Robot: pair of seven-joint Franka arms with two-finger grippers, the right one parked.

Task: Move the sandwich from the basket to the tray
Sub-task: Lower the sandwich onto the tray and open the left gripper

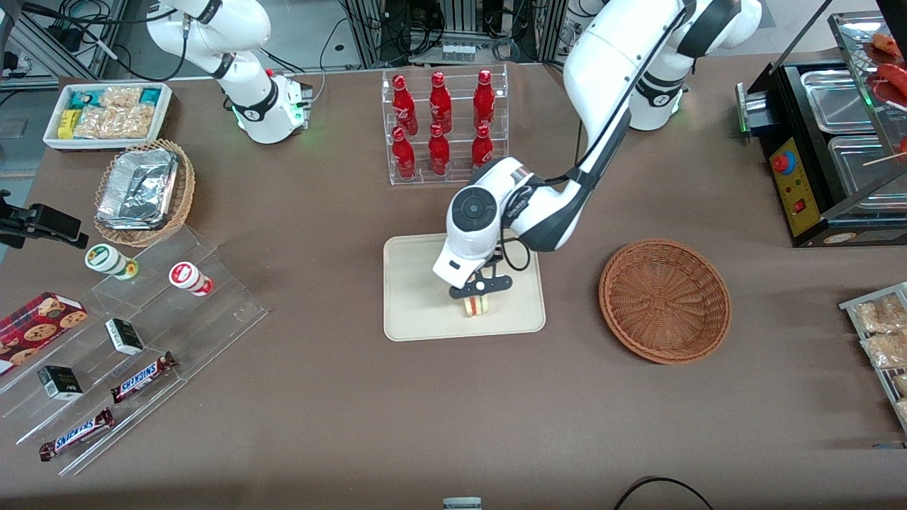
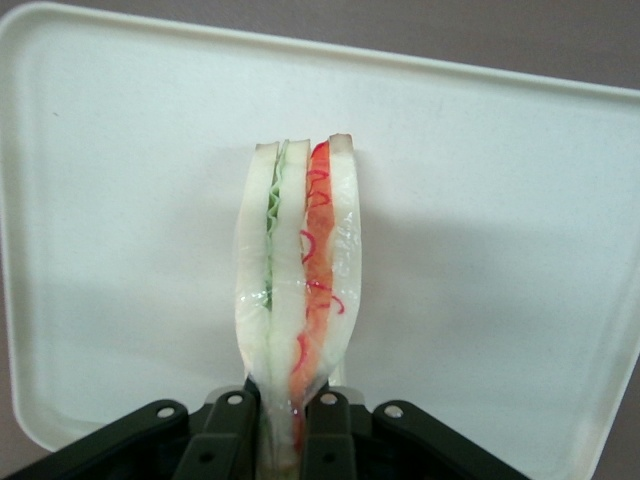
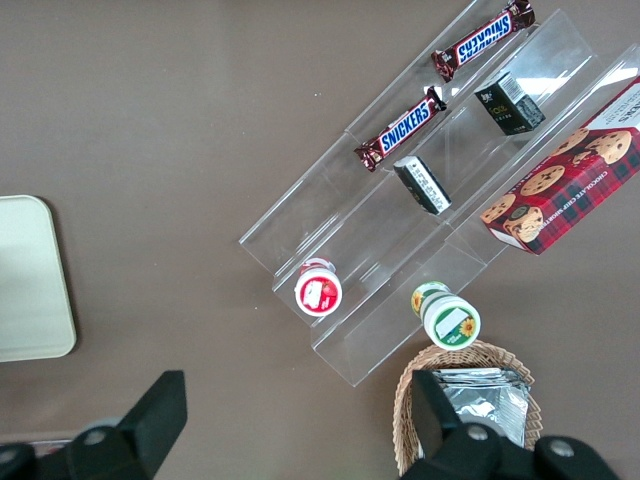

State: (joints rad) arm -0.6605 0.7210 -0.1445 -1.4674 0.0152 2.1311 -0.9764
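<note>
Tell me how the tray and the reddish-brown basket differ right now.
The tray is flat, rectangular and cream plastic; the basket is round, woven and reddish-brown. The tray has the sandwich over it, gripped by the end effector; the basket sits empty. Both rest on the brown table, beside each other.

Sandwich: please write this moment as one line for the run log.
sandwich: held in pincer, over tray | pincer: shut on sandwich | basket: no sandwich inside | release: not yet done
</note>
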